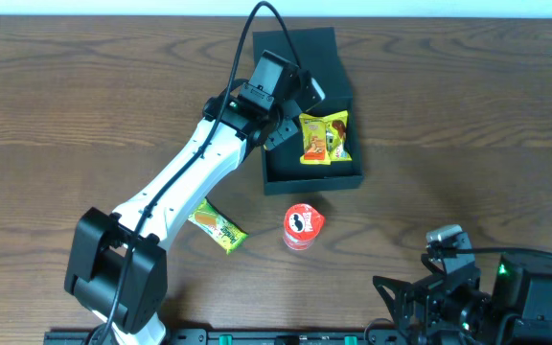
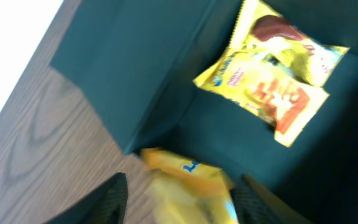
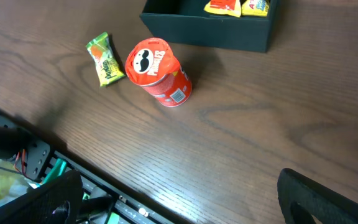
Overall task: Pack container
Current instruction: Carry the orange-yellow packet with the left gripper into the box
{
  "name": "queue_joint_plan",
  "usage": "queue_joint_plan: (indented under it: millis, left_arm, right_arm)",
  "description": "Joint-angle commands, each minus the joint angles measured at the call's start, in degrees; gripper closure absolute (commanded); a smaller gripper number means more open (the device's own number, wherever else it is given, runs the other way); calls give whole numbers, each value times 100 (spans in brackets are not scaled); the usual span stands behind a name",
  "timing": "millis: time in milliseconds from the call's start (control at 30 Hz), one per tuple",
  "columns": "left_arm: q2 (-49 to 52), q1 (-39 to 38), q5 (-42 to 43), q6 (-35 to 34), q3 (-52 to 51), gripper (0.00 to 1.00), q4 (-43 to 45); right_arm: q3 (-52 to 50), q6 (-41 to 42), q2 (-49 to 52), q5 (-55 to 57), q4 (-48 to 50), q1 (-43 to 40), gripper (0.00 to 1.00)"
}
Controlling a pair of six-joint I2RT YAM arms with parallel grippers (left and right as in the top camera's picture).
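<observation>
The left gripper (image 2: 182, 193) hangs over the container's (image 1: 312, 178) left side. Its fingers (image 2: 114, 199) stand apart, with a yellow packet (image 2: 185, 171) loose between them and a gap showing on one side. The container sits at the table's far middle with its lid back and snacks (image 1: 324, 137) already inside. The packet looks close to the wall, so the gripper should nudge inward before letting go, then lift straight up. The right gripper (image 3: 179, 183) waits at the near edge, fingers spread wide.
</observation>
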Motion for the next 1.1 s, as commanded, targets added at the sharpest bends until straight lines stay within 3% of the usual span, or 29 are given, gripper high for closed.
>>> queue_joint_plan:
  millis: [0,533,700,833,1067]
  left_arm:
    - [28,2,328,402,-7,49,-74]
    - [452,-262,525,264,-9,45,-667]
    - [605,-284,664,297,-9,60,-688]
    - [933,-284,673,549,-9,91,-654]
    - [1425,-284,673,1325,-9,94,-656]
  right_arm:
    - [-46,81,-26,-9,15,50,1]
    - [-46,188,-26,-7,313,50,1]
    - [-46,188,-26,-7,315,50,1]
    - [-46,221,-26,-9,313,50,1]
    - [-46,433,-26,-7,313,50,1]
